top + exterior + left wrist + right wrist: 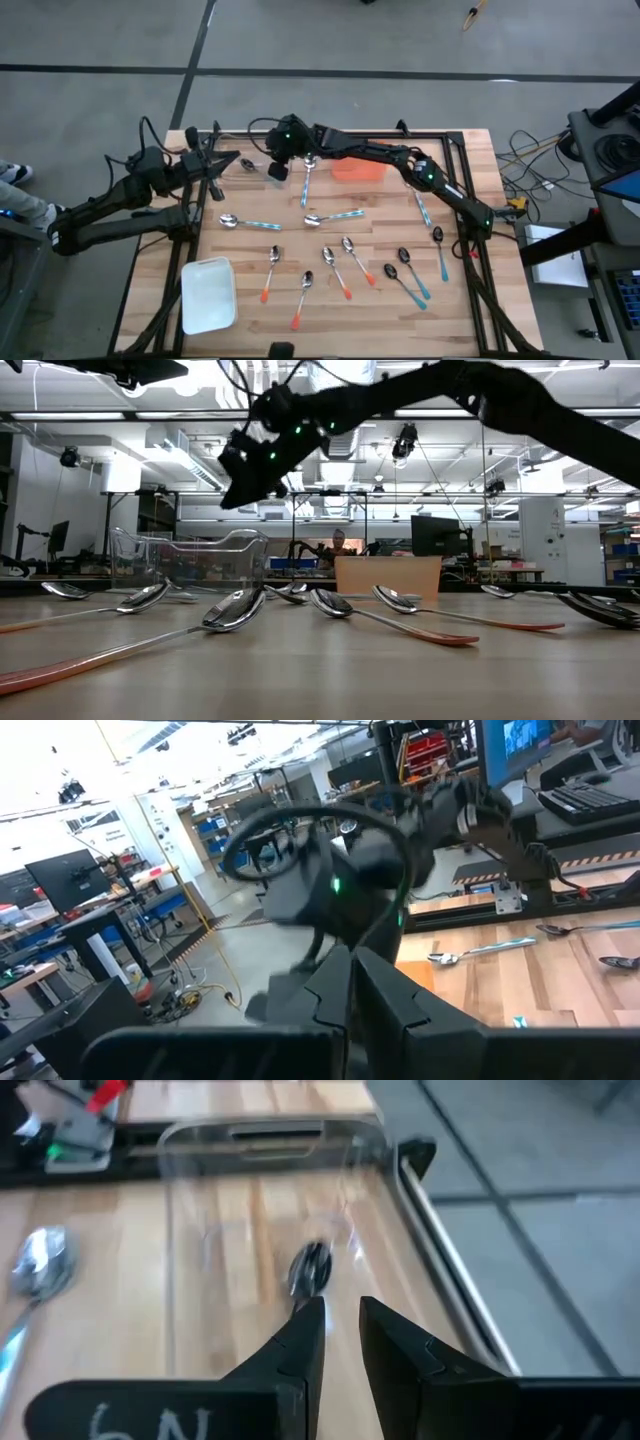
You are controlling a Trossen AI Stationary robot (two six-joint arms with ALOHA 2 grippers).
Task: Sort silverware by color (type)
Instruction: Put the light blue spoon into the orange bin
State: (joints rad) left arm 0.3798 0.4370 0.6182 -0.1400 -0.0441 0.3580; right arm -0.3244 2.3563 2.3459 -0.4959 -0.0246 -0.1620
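Sorting barely begun: one dark spoon [310, 1267] lies in the clear tray [262, 1132] beneath the right gripper [340, 1330], jaws narrowly parted and empty; left gripper [352, 982] closed, idle at the table's left edge; orange-handled spoons [300, 297] and blue-handled spoons [334, 216] remain scattered.

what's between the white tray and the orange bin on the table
High view: two light-blue-handled spoons lie between the white tray and the orange bin.

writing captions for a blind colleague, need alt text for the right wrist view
The right gripper, its two dark fingers slightly apart, hangs over a clear plastic container on the wooden table, with a dark-bowled spoon just past the fingertips inside it. Another spoon with a silver bowl lies outside the container.
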